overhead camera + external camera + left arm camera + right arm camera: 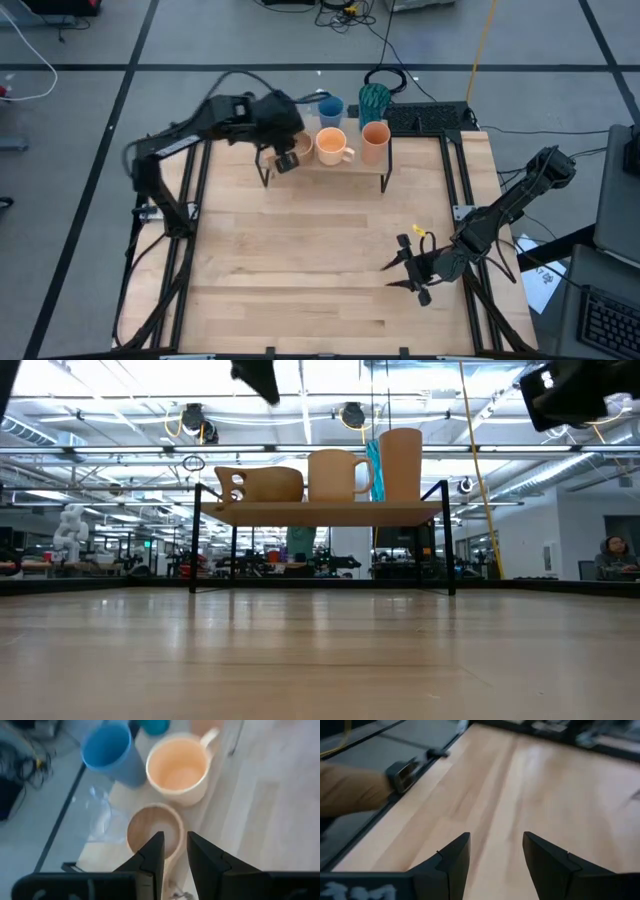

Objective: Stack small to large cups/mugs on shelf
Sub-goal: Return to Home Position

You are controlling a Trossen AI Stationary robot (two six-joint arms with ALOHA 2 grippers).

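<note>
The shelf stands at the table's far edge. On its front row, from left to right, stand the tan wooden cup, the orange handled mug and the orange-brown tumbler. Behind them are the blue cup, the teal tumbler and the clear glass. My left gripper hangs above the wooden cup, clear of it, with its fingers a little apart. My right gripper is open and empty over the table's near right part.
A black keyboard and cables lie beyond the table's far edge, right of the shelf. Black frame rails run along the table's sides. Bare wooden tabletop stretches between the shelf and the near edge.
</note>
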